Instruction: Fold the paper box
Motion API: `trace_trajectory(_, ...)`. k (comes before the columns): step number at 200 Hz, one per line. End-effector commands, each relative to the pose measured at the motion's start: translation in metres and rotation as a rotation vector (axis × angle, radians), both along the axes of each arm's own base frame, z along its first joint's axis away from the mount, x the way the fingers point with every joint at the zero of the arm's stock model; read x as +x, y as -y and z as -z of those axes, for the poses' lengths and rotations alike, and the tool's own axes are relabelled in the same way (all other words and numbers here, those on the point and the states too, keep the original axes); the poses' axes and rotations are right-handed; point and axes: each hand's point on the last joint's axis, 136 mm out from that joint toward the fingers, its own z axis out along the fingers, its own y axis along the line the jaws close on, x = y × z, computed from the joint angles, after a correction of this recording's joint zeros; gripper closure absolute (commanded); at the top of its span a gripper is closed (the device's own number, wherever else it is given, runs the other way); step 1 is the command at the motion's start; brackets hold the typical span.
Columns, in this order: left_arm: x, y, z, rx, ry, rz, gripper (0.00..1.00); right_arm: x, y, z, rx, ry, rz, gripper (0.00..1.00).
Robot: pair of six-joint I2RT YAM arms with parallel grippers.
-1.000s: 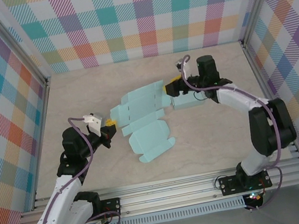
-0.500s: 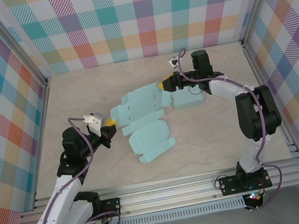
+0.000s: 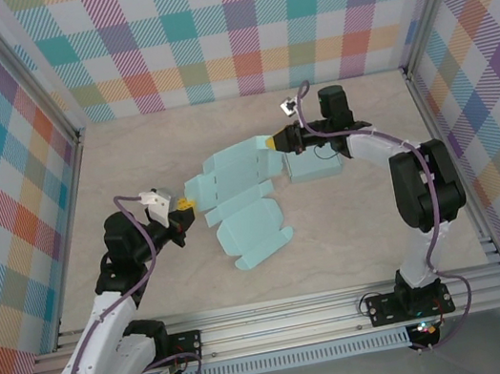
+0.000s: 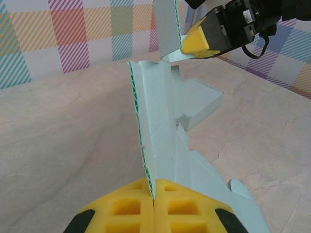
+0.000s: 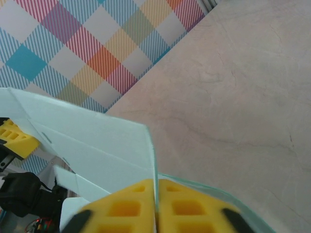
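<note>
The light blue paper box (image 3: 241,189) is held spread out above mid-table, its panels partly raised. My left gripper (image 3: 183,204) is shut on the box's left edge; in the left wrist view the yellow pads (image 4: 154,194) pinch a panel (image 4: 155,121) that stands on edge. My right gripper (image 3: 270,143) is shut on the flap at the box's far right corner, and its yellow tip (image 4: 197,43) shows beyond the panel. In the right wrist view the pads (image 5: 156,187) clamp the thin flap (image 5: 97,141), with the left gripper (image 5: 14,136) far behind.
Plaid walls (image 3: 231,26) enclose the table on three sides, with metal posts (image 3: 45,97) at the corners. An aluminium rail (image 3: 283,321) runs along the near edge by the arm bases. Another light blue box lies to the right of the box.
My right gripper shifted slightly left at the flap's edge and shut on it. The left gripper kept its hold and place.
</note>
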Motion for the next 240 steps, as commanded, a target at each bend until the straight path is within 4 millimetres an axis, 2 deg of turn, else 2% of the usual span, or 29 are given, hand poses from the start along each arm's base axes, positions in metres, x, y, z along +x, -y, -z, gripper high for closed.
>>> trace_trajectory(1,0.006,0.000,-0.025,-0.016,0.054,-0.004,1.00,-0.015,-0.007,-0.031,0.013,0.099,-0.043,1.00)
trace_trajectory(14,0.010,-0.002,-0.027,-0.018,0.041,-0.025,1.00,-0.020,-0.008,-0.033,-0.001,0.114,-0.042,1.00)
trace_trajectory(17,0.011,-0.003,-0.028,-0.019,0.036,-0.033,0.97,-0.021,-0.008,-0.034,-0.004,0.119,-0.041,1.00)
trace_trajectory(27,0.016,-0.007,-0.032,-0.020,0.027,-0.064,0.72,-0.024,-0.008,-0.036,-0.018,0.131,-0.038,1.00)
trace_trajectory(44,0.022,-0.011,-0.048,-0.035,0.033,-0.104,0.22,-0.030,-0.010,-0.040,-0.051,0.156,-0.043,1.00)
trace_trajectory(50,0.024,-0.014,-0.057,-0.041,0.044,-0.123,0.11,-0.033,-0.011,-0.041,-0.064,0.164,-0.044,1.00)
trace_trajectory(60,0.026,-0.018,-0.072,-0.048,0.062,-0.152,0.00,-0.036,-0.011,-0.042,-0.089,0.176,-0.043,1.00)
trace_trajectory(93,0.029,-0.023,-0.118,-0.022,0.148,-0.176,0.00,-0.047,-0.016,-0.051,-0.132,0.245,-0.058,1.00)
trace_trajectory(116,0.034,-0.015,-0.134,0.054,0.195,-0.121,0.00,-0.054,-0.020,-0.054,-0.159,0.277,-0.082,1.00)
trace_trajectory(140,0.034,0.006,-0.140,0.170,0.243,0.049,0.00,-0.058,-0.024,-0.055,-0.169,0.298,-0.109,1.00)
trace_trajectory(174,0.047,0.020,-0.118,0.369,0.193,0.231,0.00,-0.068,-0.026,-0.064,-0.146,0.335,-0.151,1.00)
trace_trajectory(221,0.067,0.023,-0.096,0.509,0.162,0.334,0.00,-0.081,-0.030,-0.080,-0.132,0.380,-0.203,1.00)
trace_trajectory(240,0.074,0.022,-0.082,0.555,0.103,0.374,0.11,-0.084,-0.030,-0.085,-0.124,0.386,-0.217,1.00)
